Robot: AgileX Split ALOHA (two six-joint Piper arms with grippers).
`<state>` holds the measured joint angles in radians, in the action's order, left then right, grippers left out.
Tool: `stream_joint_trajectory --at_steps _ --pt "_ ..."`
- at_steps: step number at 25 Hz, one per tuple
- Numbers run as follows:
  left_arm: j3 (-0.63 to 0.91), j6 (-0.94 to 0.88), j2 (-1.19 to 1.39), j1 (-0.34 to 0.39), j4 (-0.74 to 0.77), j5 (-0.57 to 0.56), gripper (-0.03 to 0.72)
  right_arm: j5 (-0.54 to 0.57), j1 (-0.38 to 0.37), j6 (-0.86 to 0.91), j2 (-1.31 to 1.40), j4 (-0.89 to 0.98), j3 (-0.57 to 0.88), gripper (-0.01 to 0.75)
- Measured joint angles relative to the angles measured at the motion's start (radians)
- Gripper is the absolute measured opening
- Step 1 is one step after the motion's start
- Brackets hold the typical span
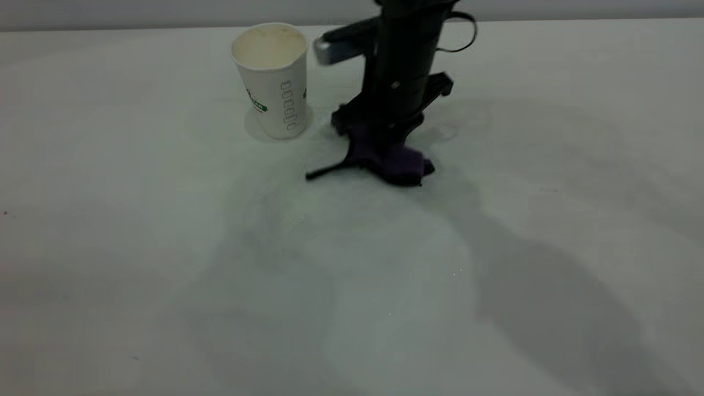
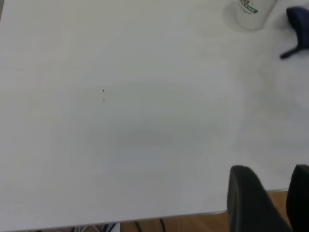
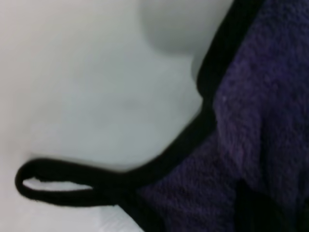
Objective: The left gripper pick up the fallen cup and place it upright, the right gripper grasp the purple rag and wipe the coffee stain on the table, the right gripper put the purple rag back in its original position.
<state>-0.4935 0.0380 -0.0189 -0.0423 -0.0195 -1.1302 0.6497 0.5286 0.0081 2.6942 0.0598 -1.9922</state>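
- Nearest the camera, the wide white matte table (image 1: 165, 286) lies bare, faint grey smears across it; no brown coffee blot shows anywhere, so the stain is either wiped or hidden under the cloth.
- Mid-table, the small dark purple rag with black edging (image 1: 393, 159) is bunched on the surface, its thin black loop strap (image 1: 324, 173) trailing toward the cup.
- The slim black right gripper (image 1: 385, 135) stands straight down on the rag, pinching it and pressing it to the table: wiping looks under way or just finishing.
- Farther back, the white ribbed paper cup (image 1: 273, 77) stands upright, mouth up, just beside the rag. That step is done.
- The bulky black left gripper (image 2: 270, 203) sits parked at the table edge, fingers parted, holding nothing.
- Left to do: carry the rag back to its place.
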Motion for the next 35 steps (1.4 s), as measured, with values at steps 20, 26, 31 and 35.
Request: stream_joint_trajectory --at_steps 20,26,31,35 --pt "0.000 0.000 0.000 0.000 0.000 0.000 0.265 0.300 -0.223 0.146 -0.003 -0.110 -0.003 0.275" --pt "0.000 0.000 0.000 0.000 0.000 0.000 0.265 0.303 -0.348 0.112 -0.018 -0.138 -0.004 0.567" --pt "0.000 0.000 0.000 0.000 0.000 0.000 0.265 0.377 -0.364 0.077 -0.133 -0.180 -0.002 0.723" --pt "0.000 0.000 0.000 0.000 0.000 0.000 0.265 0.507 -0.364 0.065 -0.335 -0.189 -0.002 0.727"
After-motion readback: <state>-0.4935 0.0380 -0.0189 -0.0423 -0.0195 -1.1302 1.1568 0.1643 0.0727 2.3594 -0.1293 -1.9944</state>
